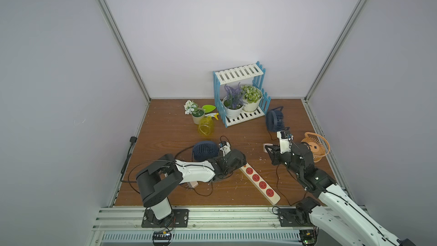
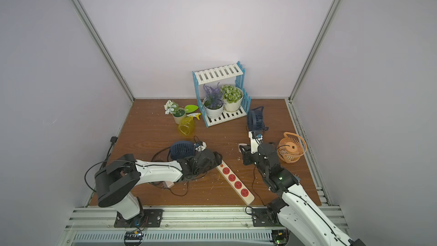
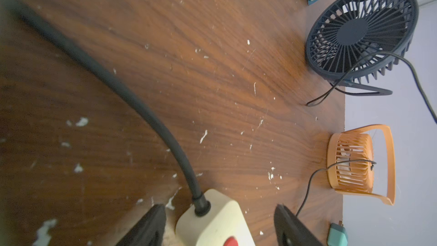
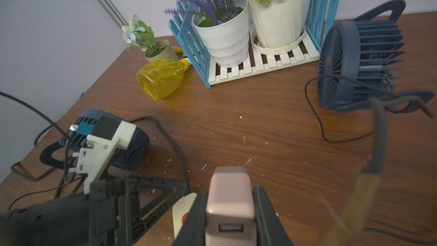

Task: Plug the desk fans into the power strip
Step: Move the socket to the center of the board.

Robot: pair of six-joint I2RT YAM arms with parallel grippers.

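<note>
**Entry: power strip, four sockets free; adapter held, not yet seated**

**Location.** The long cream-beige plastic power strip (image 1: 260, 184) with four round red sockets lies flat and slantwise on the brown wood-grain worktop (image 1: 165, 133). It sits front centre, between my two arms. Its thick black cord (image 3: 106, 76) leaves the end nearer the left arm. All four sockets show empty in both top views.

**Left end effector** (image 3: 218, 207). Open, astride the cord end of the strip. The wrist view shows a gap between each black finger and the cream casing, so nothing is gripped.

**Right end effector** (image 4: 230, 192). Closed on a pale pink block adapter (image 4: 228, 185) whose USB port faces the wrist camera and looks empty. As far as I can judge it is held off the worktop, apart from the strip and beyond its cord end. The prongs are hidden from me.

**Fans on the worktop.**
- A navy round caged desk fan (image 1: 205, 150) beside the left arm.
- A second navy fan (image 1: 274, 119) by the blue-and-white slatted shelf (image 1: 238, 74).
- An orange caged fan (image 1: 315, 147) beside the right arm.

I cannot tell which one the adapter serves.

**Step in hand, as I judge it.** The left is placed to steady the strip while the right carries the plug. No insertion has begun.

**Next move calls for.** The left fingers need to sit firm on the casing so it cannot skid. The right wrist must turn until the prongs match the slanted socket row, then set the adapter over one red socket and press straight down.
</note>
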